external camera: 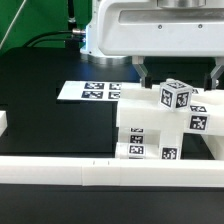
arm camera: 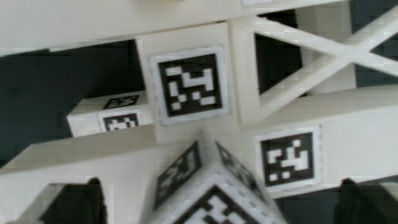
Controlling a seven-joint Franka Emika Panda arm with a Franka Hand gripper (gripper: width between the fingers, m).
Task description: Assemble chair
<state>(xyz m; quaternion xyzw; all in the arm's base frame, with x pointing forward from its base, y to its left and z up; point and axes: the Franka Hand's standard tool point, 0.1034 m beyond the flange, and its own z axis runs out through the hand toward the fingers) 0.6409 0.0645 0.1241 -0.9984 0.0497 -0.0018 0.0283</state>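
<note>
The desk (external camera: 50, 110) is lying black and broad under everything, with a white rail (external camera: 60, 172) running along its near edge and the marker board (external camera: 90, 91) resting flat toward the back, at the exterior view's left of the action.

The chair (external camera: 160, 125) is sitting at the exterior view's right, hard against the rail, a chunky white cluster of tagged parts already stacked together. From where I'm standing it is spreading more sideways than upward: blocks at the bottom, a tagged cube (external camera: 176, 96) perched on top, a post slanting off to the exterior view's right.

The claw (external camera: 177, 75) is hanging directly over that cluster, spread wide and pinching nothing; its two fingers (external camera: 143, 72) are dropping either side of the top cube, apart from it as far as I can tell. The wrist view is showing the same thing from above, with tagged faces (arm camera: 191, 84) and white struts filling the picture close below the camera.

So the chair is lying straight beneath the claw, and I'd judge the coming move to be a plain descent onto the top piece, the fingers straddling it. The risk I'd guess at is a fingertip clipping a neighbouring part.
</note>
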